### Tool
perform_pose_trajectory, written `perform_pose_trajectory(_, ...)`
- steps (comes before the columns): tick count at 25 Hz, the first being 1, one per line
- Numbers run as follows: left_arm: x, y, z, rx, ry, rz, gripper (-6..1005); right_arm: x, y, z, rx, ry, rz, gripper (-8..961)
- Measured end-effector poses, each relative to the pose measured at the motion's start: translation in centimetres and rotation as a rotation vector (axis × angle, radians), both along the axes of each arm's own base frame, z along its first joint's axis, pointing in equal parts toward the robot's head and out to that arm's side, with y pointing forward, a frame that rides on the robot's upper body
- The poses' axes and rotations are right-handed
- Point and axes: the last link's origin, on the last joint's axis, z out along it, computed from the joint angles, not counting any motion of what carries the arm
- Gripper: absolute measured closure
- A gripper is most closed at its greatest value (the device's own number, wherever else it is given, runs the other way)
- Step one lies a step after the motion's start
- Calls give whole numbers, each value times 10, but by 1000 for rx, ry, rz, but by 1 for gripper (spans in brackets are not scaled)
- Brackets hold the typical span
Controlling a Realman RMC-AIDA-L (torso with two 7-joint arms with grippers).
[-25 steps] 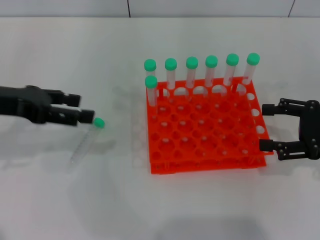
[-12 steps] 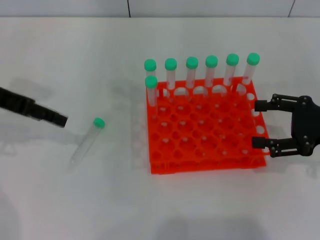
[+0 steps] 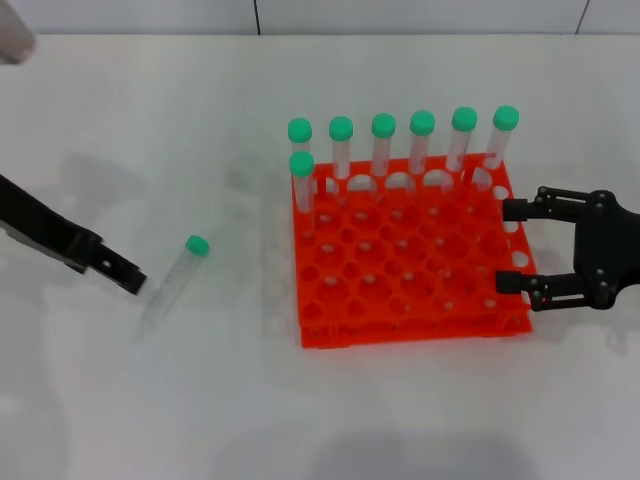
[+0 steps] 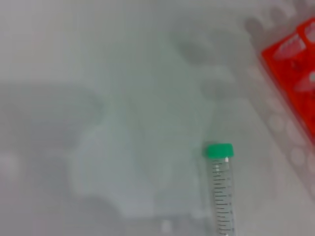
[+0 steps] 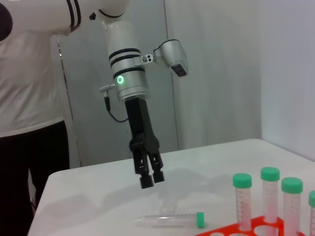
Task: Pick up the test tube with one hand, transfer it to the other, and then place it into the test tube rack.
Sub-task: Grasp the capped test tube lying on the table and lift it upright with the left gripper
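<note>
Test tube — lower end cut off by frame edge

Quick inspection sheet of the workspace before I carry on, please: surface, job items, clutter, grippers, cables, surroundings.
Surface: white table, no spills seen.
Test tube: lying flat on the table, left of the rack, green cap toward the rack, ungripped.
Test tube rack: orange, upright, holding seven green-capped tubes along its far side.
Clutter: nothing seen.
Left gripper: hovering above the table near the lying tube, empty, fingers wide open.
Right gripper: open, empty, at the rack's right edge.
Cables: one black cable at the left wrist.
Surroundings: a person standing beyond the table.
</note>
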Motion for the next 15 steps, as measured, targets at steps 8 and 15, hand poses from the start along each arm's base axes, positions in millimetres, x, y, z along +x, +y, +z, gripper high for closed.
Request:
perform_pose_trajectory(8, 7, -4, -21, -49, 32, 44, 128, -1, 3, -4, 10, -9, -2, 98)
perform_pose_trajectory(15, 12, -6, -30, -69, 101, 88, 128, -1, 2, -5, 21, -14, 13, 98)
